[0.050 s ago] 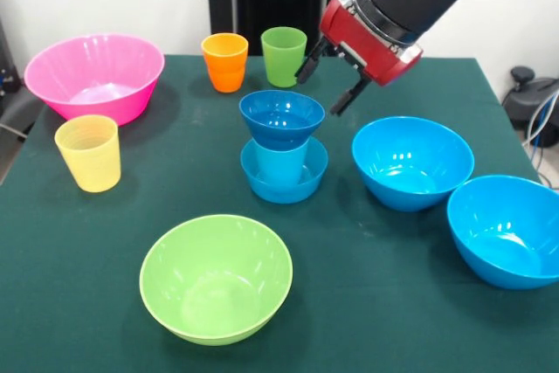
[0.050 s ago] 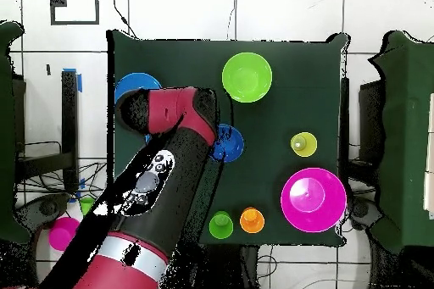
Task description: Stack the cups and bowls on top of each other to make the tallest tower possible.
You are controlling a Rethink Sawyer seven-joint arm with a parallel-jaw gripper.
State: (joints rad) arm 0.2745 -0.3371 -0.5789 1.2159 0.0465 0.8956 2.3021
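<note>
In the middle of the table stands a short tower: a small blue bowl at the base, a light blue cup in it, and a darker blue bowl on top. From overhead the tower shows beside the arm. My gripper hangs open and empty just above and to the right of the top bowl. Loose on the table are a yellow cup, an orange cup, a green cup, a pink bowl, a lime green bowl and two large blue bowls.
The overhead view shows the lime bowl, yellow cup, pink bowl, orange cup and green cup. My arm covers part of a large blue bowl. The table's dark green cloth reaches its edges.
</note>
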